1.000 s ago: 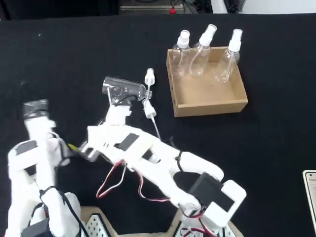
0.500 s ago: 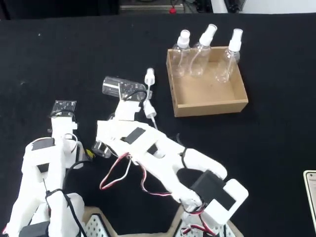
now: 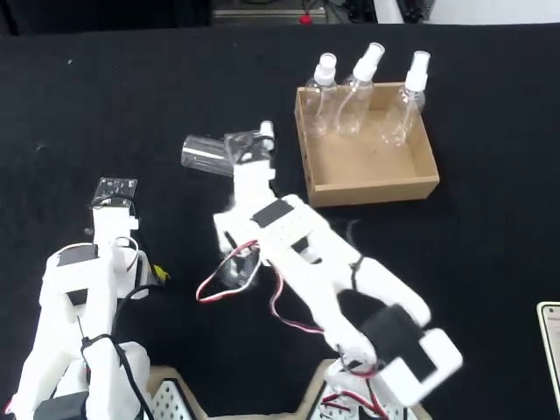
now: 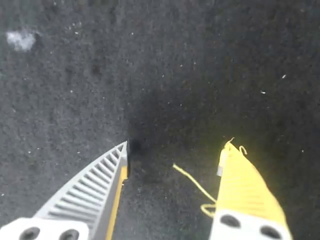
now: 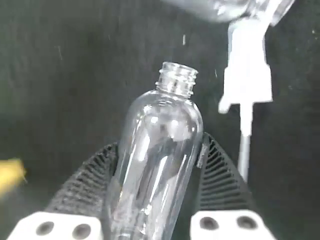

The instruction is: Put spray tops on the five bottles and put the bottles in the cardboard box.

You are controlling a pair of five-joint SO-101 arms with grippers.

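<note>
Box (image 3: 372,190) with three spray-topped bottles (image 3: 350,114) inside — right claw (image 5: 162,142) clamped on a topless bottle (image 5: 165,112), left claw (image 4: 177,145) wide, empty.

Black table (image 3: 105,79) (lint-flecked), cables (image 3: 350,10) behind

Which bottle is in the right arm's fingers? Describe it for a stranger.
Start at the cardboard box. Left of it, the right arm's fingers clamp a clear bottle. Unlike the three bottles in the box, it has no spray top.

Free box (image 3: 372,190) front; bottles (image 3: 354,109) behind
</note>
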